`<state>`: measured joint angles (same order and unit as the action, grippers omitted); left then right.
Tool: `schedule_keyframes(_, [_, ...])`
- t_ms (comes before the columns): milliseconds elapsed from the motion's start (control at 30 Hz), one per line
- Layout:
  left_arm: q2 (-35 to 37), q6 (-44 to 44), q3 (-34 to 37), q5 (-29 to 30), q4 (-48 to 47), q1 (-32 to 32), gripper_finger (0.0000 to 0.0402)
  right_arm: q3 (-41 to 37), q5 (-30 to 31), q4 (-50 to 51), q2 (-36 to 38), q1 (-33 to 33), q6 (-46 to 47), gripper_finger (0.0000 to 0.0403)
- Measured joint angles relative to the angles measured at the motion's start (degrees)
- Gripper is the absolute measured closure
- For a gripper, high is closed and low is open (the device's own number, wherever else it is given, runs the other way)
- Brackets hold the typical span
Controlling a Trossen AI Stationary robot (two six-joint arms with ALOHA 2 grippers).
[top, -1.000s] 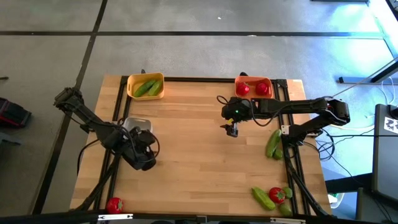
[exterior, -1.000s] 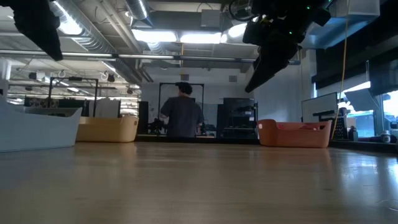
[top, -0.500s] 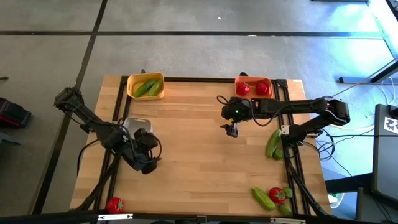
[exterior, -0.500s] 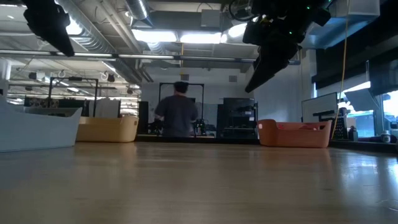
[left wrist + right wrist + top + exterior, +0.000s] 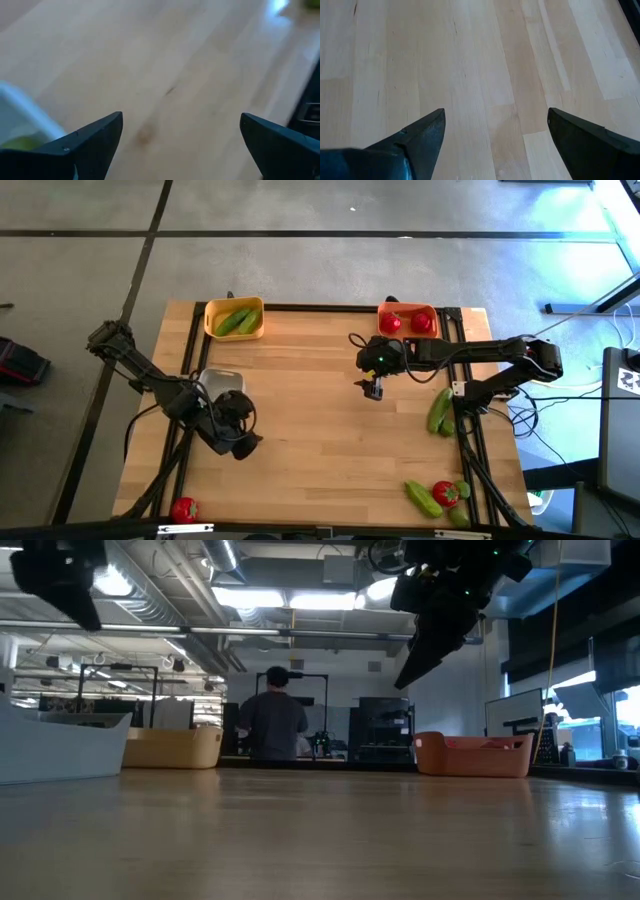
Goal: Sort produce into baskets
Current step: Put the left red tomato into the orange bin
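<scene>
Two arms are seen over the wooden table [image 5: 320,430], and only the left one has shifted in the last second: the left gripper [image 5: 243,446], left of centre in the high view, has been carried a little lower and rightward, away from the whitish tray [image 5: 222,380] beside which it stood. Its fingers are spread wide apart with nothing between them, as the left wrist view shows, where a corner of the tray with a small green piece [image 5: 12,144] inside is just caught. This is judged to mean that a green piece has been dropped off and the arm is being sent out for the next item. The right gripper [image 5: 373,389] is held unchanged above bare wood near the upper middle of the frame, its fingers likewise parted and empty. The sorting is judged to be partly done: two cucumbers [image 5: 237,322] lie in the yellow basket [image 5: 212,310] at upper left, two tomatoes [image 5: 390,323] in the orange basket [image 5: 432,308] at upper right. Left loose are a tomato [image 5: 183,509] at the lower left edge, a pair of cucumbers [image 5: 439,409] at the right edge, and a mixed cluster [image 5: 438,497] at lower right. A person [image 5: 272,726] is seen in the room beyond the table, having stepped slightly leftward in the low view.
</scene>
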<state>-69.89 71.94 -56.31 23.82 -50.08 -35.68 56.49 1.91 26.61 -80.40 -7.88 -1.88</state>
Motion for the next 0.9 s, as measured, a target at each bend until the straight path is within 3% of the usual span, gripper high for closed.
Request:
schedule_keyframes(200, [-0.8,-6.2,0.0,-0.1,11.5,-0.4,0.0009,0.0,0.0,0.0,0.0,0.0,0.1,0.0064])
schedule_keyframes(500, [-5.6,-6.7,-0.3,-4.7,19.7,0.0,0.0022,0.0,0.0,0.0,0.0,0.0,0.1,0.0064])
schedule_keyframes(900, [-13.4,-9.3,-13.0,-11.8,10.6,-1.0,0.0044,0.0,0.0,0.1,0.0,0.0,0.1,0.0064])
